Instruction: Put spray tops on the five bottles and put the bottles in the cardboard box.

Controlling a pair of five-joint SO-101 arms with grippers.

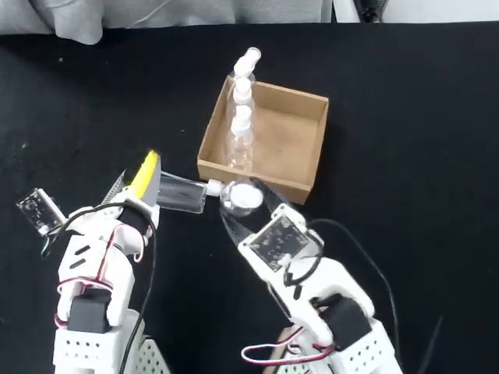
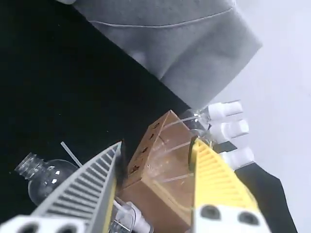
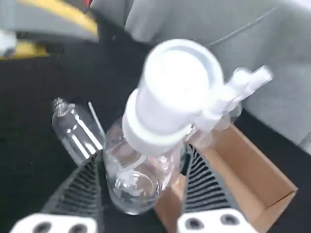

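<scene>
My right gripper (image 1: 243, 202) (image 3: 143, 187) is shut on a clear bottle (image 3: 138, 179) just in front of the cardboard box (image 1: 321, 136). A white spray top (image 1: 245, 195) (image 3: 175, 92) sits on that bottle. A clear bottle with no top (image 1: 183, 193) (image 2: 43, 177) (image 3: 73, 128) lies on the black cloth, with a thin white tube (image 2: 70, 153) beside it. My left gripper (image 1: 136, 170) (image 2: 156, 145) hangs open beside it, one finger yellow and one grey, nothing between them. Three bottles with spray tops (image 1: 242, 117) (image 2: 228, 128) stand along the box's left wall.
The right half of the box (image 3: 252, 179) (image 2: 150, 150) holds nothing. Grey fabric (image 1: 78, 19) lies along the table's far edge. Black cloth covers the table, with open room to the left and right of the box.
</scene>
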